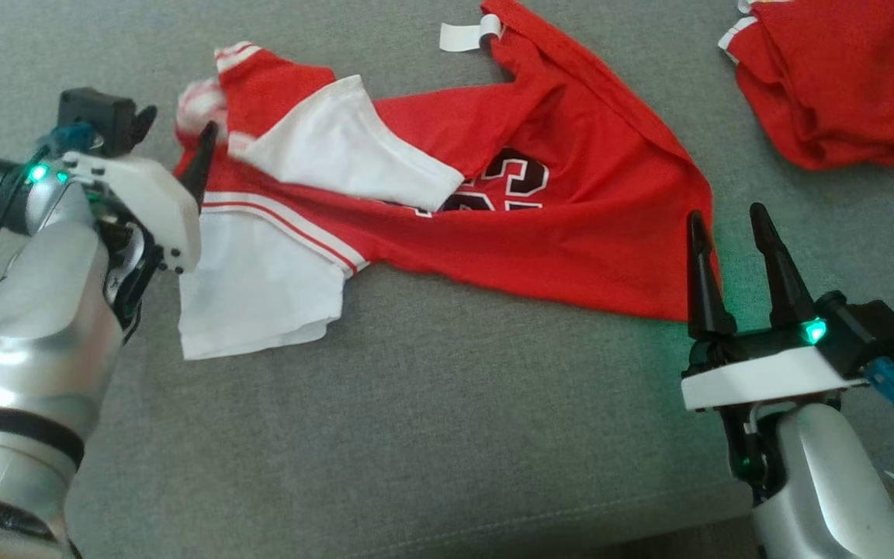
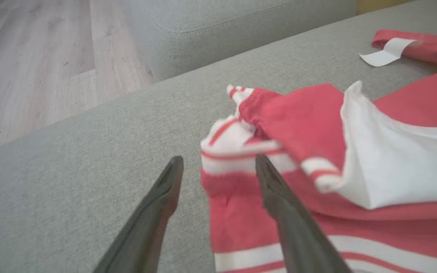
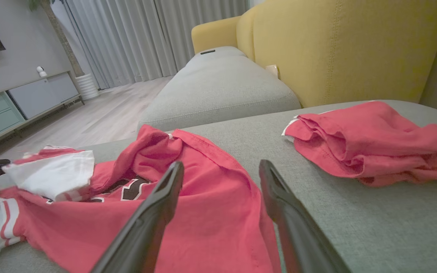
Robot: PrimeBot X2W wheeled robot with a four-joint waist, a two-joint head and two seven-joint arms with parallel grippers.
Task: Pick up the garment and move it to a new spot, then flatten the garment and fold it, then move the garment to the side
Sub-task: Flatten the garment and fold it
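A red jersey [image 1: 571, 210] with white sleeves and a dark number lies crumpled and partly spread on the grey sofa cushion [image 1: 447, 435]. My left gripper [image 1: 175, 128] is at its left end and open; in the left wrist view the gripper [image 2: 218, 159] straddles the striped red-and-white edge of the jersey [image 2: 298, 117], with one finger over the cloth. My right gripper [image 1: 726, 216] stands open at the jersey's right corner. Seen from the right wrist, that gripper [image 3: 221, 165] hovers over the jersey's [image 3: 135, 163] red hem with nothing held.
A second red garment [image 1: 835, 85] lies bunched at the far right, also seen as a red heap [image 3: 370, 144] before the yellow backrest [image 3: 340, 49]. A white label [image 1: 466, 35] sticks out at the jersey's top. Wood floor [image 2: 32, 57] lies beyond the cushion's left edge.
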